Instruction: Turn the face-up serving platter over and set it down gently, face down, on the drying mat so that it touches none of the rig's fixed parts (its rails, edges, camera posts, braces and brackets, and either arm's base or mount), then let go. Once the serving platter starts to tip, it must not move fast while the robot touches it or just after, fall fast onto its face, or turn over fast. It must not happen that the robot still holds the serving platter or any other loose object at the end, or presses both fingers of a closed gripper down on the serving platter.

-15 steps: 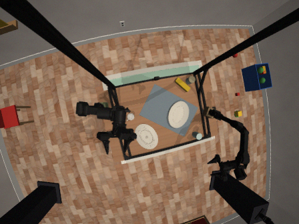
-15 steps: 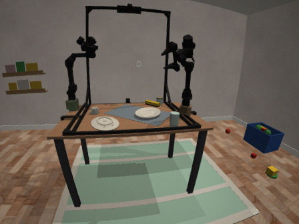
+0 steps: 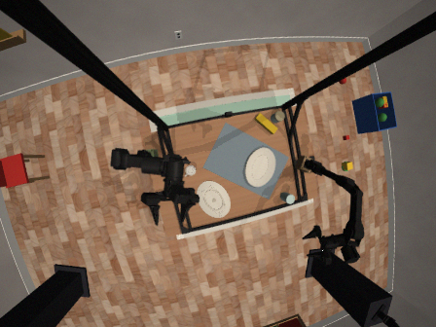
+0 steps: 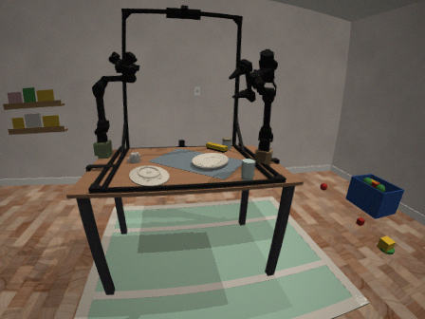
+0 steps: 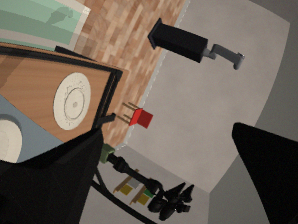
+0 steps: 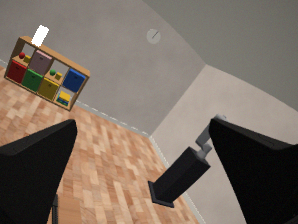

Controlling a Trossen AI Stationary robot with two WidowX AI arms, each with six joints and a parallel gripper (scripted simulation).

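The cream oval serving platter [image 3: 260, 166] lies flat on the grey drying mat [image 3: 243, 158], away from the black rails; it also shows in the exterior view [image 4: 210, 160]. A raised rim shows around a smooth hollow on its upper side: it is face up. My left gripper [image 3: 313, 241] is open and empty, raised high beyond the table's edge [image 4: 237, 84]; the left wrist view [image 5: 166, 132] shows nothing held between its fingers. My right gripper [image 3: 153, 209] [image 4: 116, 59] is open and empty, raised high at the other side, with nothing between its fingers in the right wrist view [image 6: 143, 123].
A round patterned plate [image 3: 214, 199] lies on the bare wood beside the mat. A small white mug [image 3: 191, 169], a yellow block [image 3: 267, 123] and two cups [image 3: 278, 117] [image 3: 288, 198] stand near the black frame rails [image 3: 298, 156].
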